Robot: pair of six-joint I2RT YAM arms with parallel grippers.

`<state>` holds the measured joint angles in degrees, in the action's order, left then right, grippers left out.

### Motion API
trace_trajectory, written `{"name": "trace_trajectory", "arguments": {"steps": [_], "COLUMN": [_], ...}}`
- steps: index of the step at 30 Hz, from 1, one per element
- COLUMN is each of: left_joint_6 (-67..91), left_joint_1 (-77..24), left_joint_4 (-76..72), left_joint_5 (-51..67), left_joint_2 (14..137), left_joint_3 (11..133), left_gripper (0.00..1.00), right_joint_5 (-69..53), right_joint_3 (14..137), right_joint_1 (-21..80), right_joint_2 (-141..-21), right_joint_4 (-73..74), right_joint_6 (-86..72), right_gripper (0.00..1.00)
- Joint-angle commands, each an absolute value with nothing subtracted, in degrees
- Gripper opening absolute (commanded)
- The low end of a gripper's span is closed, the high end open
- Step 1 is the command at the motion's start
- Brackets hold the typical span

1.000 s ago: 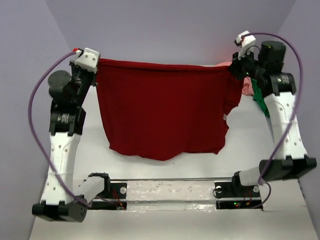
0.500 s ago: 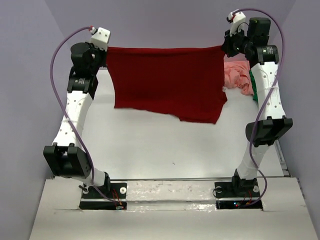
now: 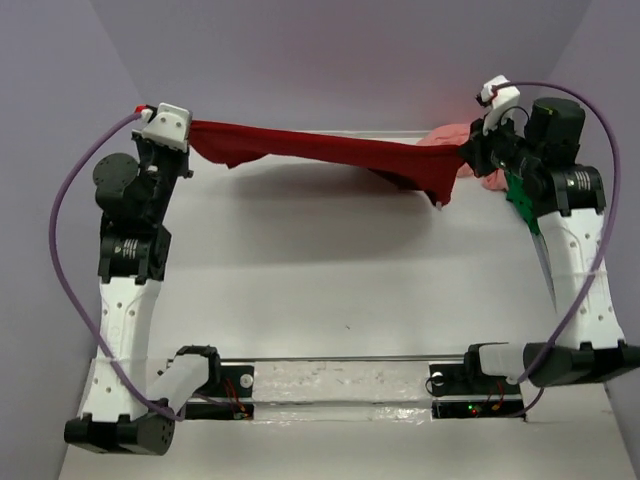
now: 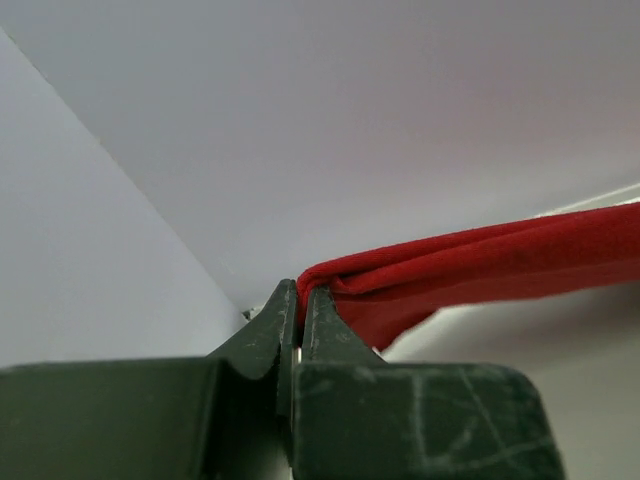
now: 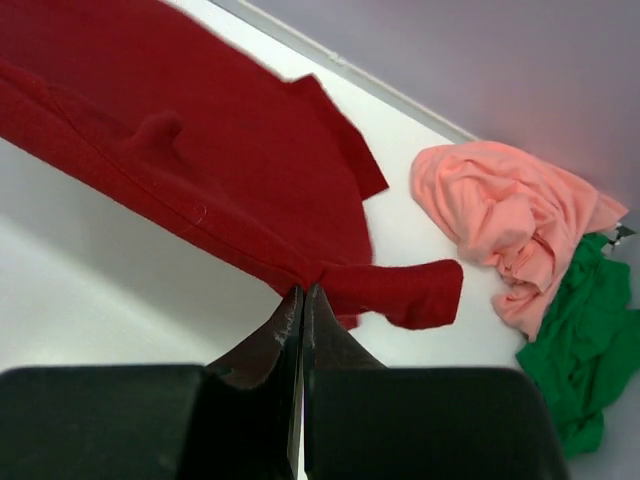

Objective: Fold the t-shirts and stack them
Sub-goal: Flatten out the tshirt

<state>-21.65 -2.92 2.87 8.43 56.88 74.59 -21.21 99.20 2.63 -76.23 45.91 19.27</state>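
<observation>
The dark red t-shirt point(image 3: 330, 152) hangs stretched in the air between both arms, high over the far part of the table, its body swung up into a narrow band. My left gripper point(image 3: 186, 128) is shut on its left corner, the cloth point(image 4: 470, 265) pinched at the fingertips point(image 4: 300, 292). My right gripper point(image 3: 466, 145) is shut on the right corner; red cloth point(image 5: 200, 150) spreads away from the closed tips point(image 5: 303, 290). The salmon pink t-shirt point(image 5: 510, 220) lies crumpled at the far right, with the bright green t-shirt point(image 5: 585, 350) bunched beside it.
The white table point(image 3: 340, 290) stretches between the arms, bounded by lilac walls point(image 3: 330, 50) at the back and sides. The arm bases sit on a rail point(image 3: 340, 385) at the near edge.
Both arms swung: forward a second ago with the red t-shirt hanging as a wide sheet, back half a second ago, forward again now. The shirt's body has flown up into a thin band.
</observation>
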Motion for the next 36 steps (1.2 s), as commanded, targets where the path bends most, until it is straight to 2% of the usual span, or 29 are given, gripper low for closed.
{"name": "trace_trajectory", "arguments": {"steps": [1,5,10,13,16,22,28,29,30,31,32,33,35,36], "left_joint_6": [-21.5,-20.1,-19.8,-20.7,-22.7,-26.3,-28.4,-29.5,-30.6,-31.4,-34.1,-35.3,-39.1,-42.3], "left_joint_1": [-2.3,-0.8,-0.4,-0.4,-0.4,-0.4,-0.4,-0.4,-1.6,-2.4,-3.2,-4.1,-6.8,-7.6], "left_joint_4": [3.9,5.8,6.1,5.0,3.3,-6.0,-22.1,-23.9,-24.3,-24.3,-26.0,-27.2,-30.7,-32.0], "left_joint_5": [8.1,10.2,10.9,10.4,9.9,8.7,2.8,0.9,-2.9,-9.9,-13.4,-17.4,-24.2,-26.2], "left_joint_2": [49.6,46.7,48.0,51.0,55.1,65.4,81.5,86.3,88.9,90.9,94.3,95.4,95.8,95.2], "left_joint_3": [75.8,77.9,81.1,82.4,82.1,74.5,66.1,66.3,66.9,67.5,67.3,67.1,65.8,64.2], "left_gripper": [0.00,0.00,0.00,0.00,0.00,0.00,0.00,0.07,0.38,0.66,0.93,0.99,0.99,0.99], "right_joint_5": [-20.4,-19.4,-19.0,-19.5,-19.6,-19.8,-22.2,-23.2,-23.1,-22.9,-20.3,-19.4,-18.3,-18.2], "right_joint_3": [98.1,100.6,110.2,111.3,107.2,98.0,107.4,109.4,111.9,117.2,119.6,121.0,120.2,118.9], "right_joint_1": [1.8,1.8,1.8,1.8,1.8,1.8,1.8,1.8,1.8,1.8,2.4,2.4,2.4,2.4], "right_joint_2": [-62.2,-56.5,-60.6,-66.0,-70.9,-84.2,-103.7,-109.5,-112.5,-115.5,-120.3,-121.5,-122.0,-120.4], "right_joint_4": [43.8,44.9,45.5,44.2,40.2,30.8,28.8,29.7,31.1,34.2,35.5,36.3,37.1,37.1], "right_joint_6": [18.9,18.0,18.1,18.8,19.9,20.9,20.7,21.4,21.6,21.7,22.1,22.3,23.1,23.5], "right_gripper": [0.00,0.00,0.00,0.00,0.00,0.00,0.00,0.22,0.48,0.68,0.81,0.83,0.89,1.00]}}
